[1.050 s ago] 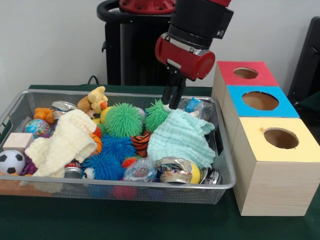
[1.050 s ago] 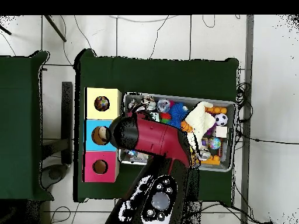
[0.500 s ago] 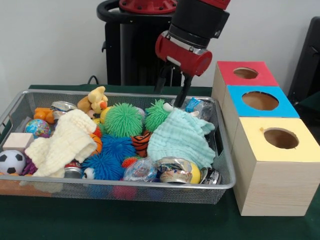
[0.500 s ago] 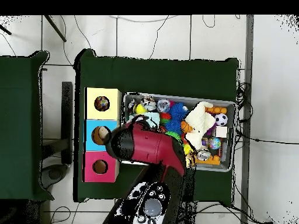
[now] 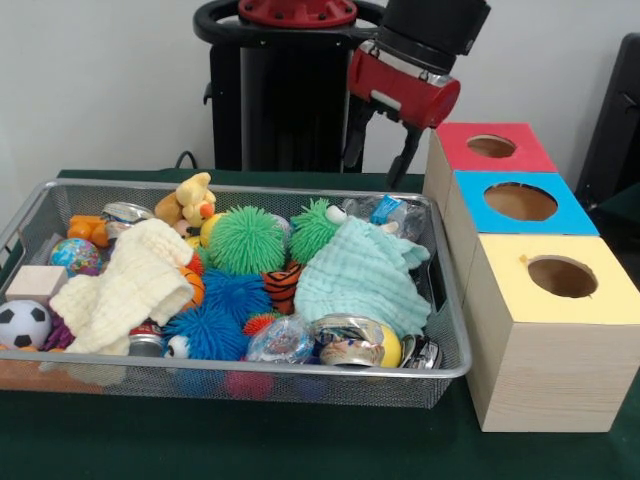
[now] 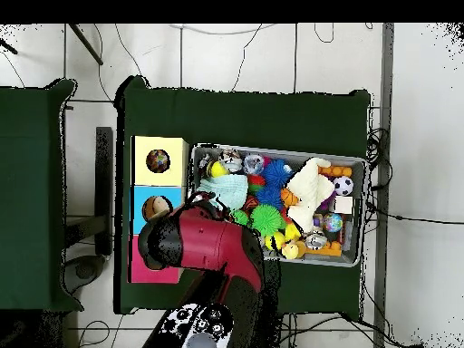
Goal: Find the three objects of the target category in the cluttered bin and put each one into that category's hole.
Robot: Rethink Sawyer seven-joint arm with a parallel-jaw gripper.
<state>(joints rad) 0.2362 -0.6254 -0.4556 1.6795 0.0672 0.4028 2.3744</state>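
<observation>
The gripper (image 5: 381, 150) hangs empty, jaws spread, above the green cloth in the bin, near the blue box. The target toys cannot be told apart in the clutter; a blind descent may snag the green cloth (image 5: 362, 277) instead

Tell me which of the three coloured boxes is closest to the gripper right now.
The blue-topped box, the middle one of the row. The open gripper hangs just beside it, while the red-topped box sits farther back and the yellow-topped box nearer the camera.
</observation>
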